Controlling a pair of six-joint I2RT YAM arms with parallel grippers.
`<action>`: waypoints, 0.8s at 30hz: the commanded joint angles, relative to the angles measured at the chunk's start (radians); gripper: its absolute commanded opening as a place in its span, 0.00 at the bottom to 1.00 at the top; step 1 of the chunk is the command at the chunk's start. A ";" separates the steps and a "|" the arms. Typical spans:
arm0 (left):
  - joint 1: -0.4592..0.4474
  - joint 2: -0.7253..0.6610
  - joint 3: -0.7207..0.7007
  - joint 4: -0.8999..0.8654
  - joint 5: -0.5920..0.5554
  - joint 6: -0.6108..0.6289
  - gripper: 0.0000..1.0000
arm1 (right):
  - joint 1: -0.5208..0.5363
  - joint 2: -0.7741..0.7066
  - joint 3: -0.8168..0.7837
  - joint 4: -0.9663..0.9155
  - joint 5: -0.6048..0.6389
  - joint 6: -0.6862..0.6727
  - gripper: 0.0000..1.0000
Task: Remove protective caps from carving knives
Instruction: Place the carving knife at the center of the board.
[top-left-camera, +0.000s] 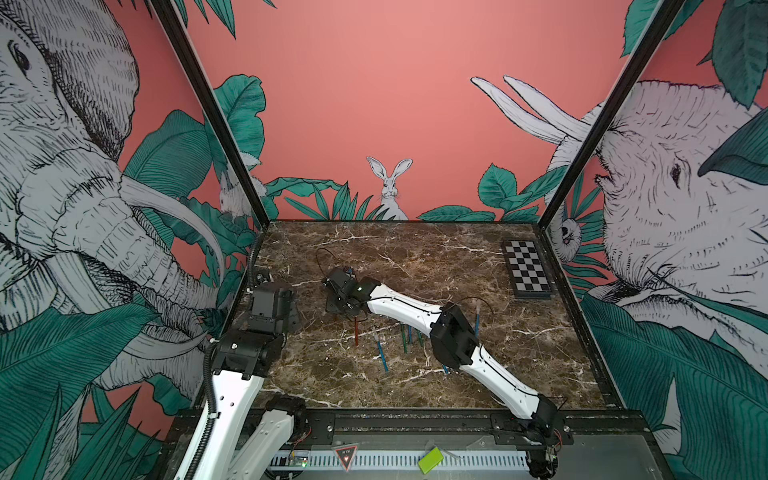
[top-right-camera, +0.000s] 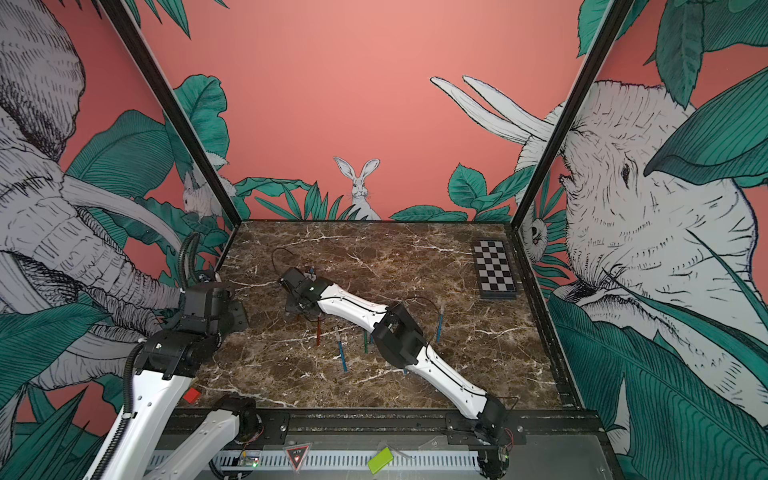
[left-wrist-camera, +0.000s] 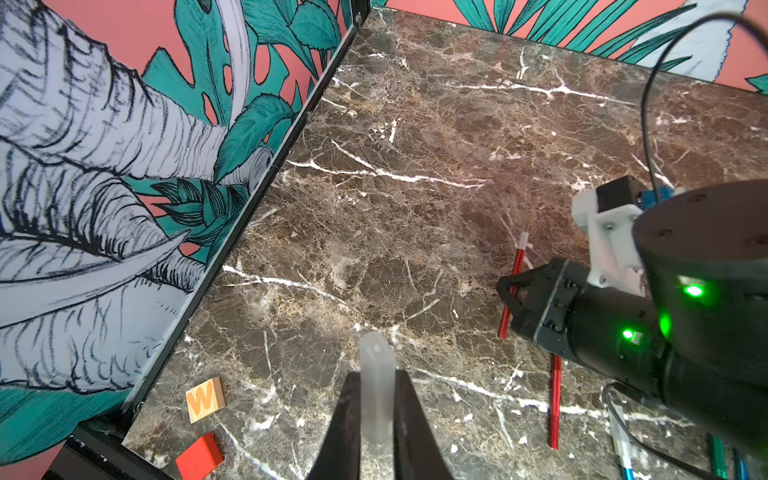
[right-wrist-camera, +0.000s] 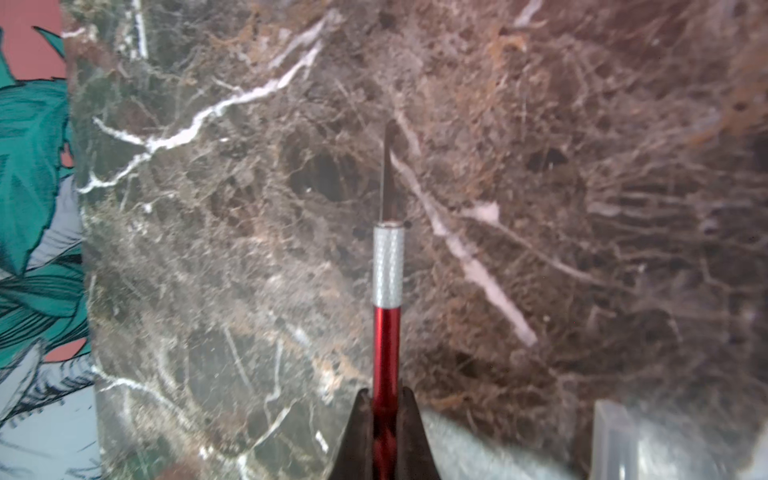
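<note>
Carving knives (top-left-camera: 381, 353) on brown marble tabletop (top-left-camera: 415, 257), jungle-mural walls (top-left-camera: 374, 104), checkerboard (top-left-camera: 527, 268) far right

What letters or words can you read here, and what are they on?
"W": on the wooden tile.
Triangle sign: its marks are too small to read.
Nothing else carries writing that can be read.

White shells, black joints. Left arm (top-left-camera: 232, 399): ribbed black conduit. Right arm (top-left-camera: 399, 307): thin black cable, green wrist lights.
</note>
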 joint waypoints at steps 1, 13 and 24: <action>-0.006 -0.008 -0.014 0.005 -0.009 0.004 0.00 | -0.005 0.032 0.037 -0.005 0.005 -0.013 0.00; -0.013 -0.007 -0.014 0.007 -0.013 0.007 0.00 | -0.013 0.063 0.035 -0.010 0.007 0.005 0.15; -0.015 -0.005 -0.015 0.006 -0.019 0.009 0.00 | -0.017 0.069 0.018 -0.005 0.004 0.046 0.17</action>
